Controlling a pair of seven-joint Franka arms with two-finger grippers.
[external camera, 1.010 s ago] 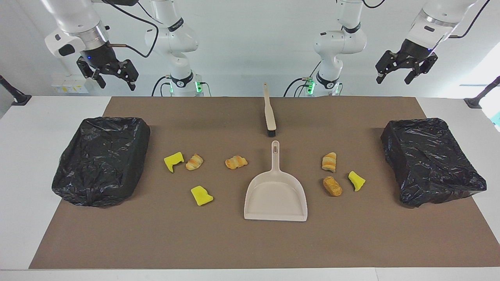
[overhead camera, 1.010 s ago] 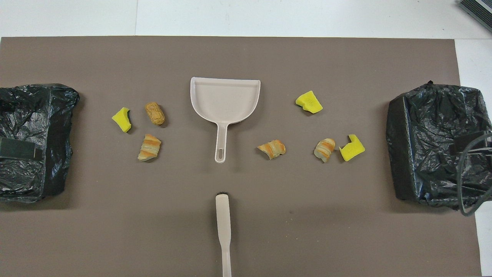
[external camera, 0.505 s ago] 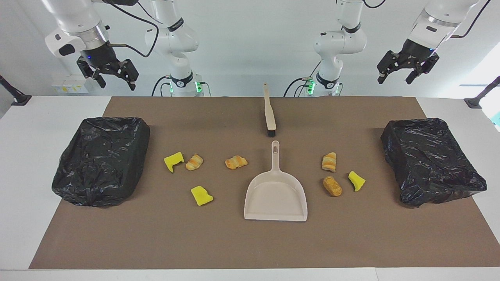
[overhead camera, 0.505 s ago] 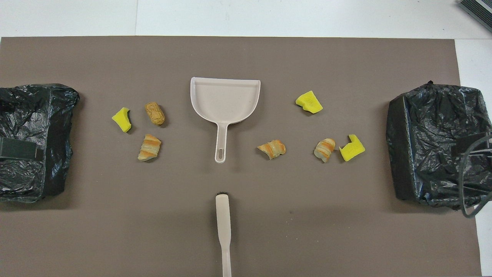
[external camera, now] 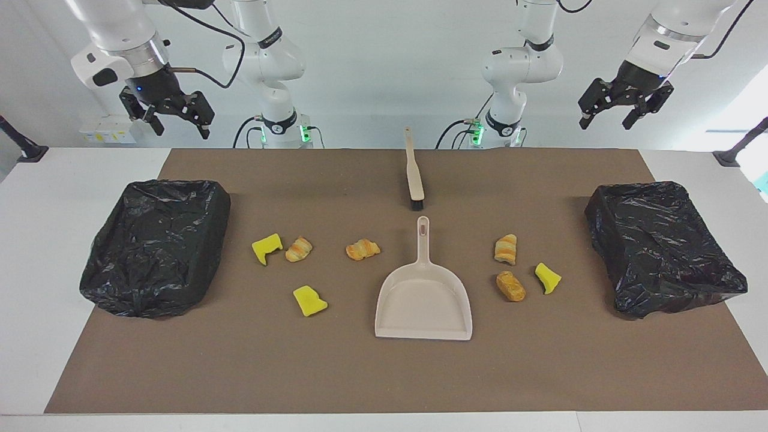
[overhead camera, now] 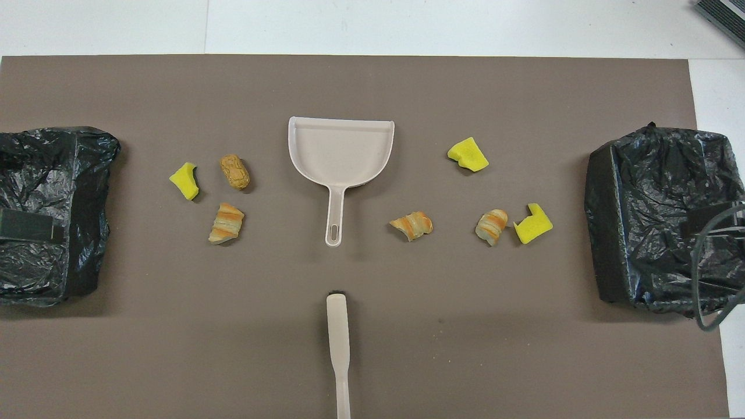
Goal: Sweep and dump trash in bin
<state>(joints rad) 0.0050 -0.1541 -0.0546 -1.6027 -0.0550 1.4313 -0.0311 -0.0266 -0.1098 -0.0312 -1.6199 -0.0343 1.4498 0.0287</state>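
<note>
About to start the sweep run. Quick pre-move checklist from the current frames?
1. Right gripper up in the air, fingers open, holding nothing: ok.
2. Left gripper up in the air, fingers open, holding nothing: ok.
3. Brush lying flat near the robots, nothing on it: ok.
4. Dustpan flat on the mat, handle toward the brush, pan without trash: ok.
5. Trash in reach on the mat: three yellow chunks, e.g., and four bread pieces, e.g., all seven beside the dustpan, none in it: ok.
6. Black-lined bins and at the two ends; what is inside: cannot tell.
</note>
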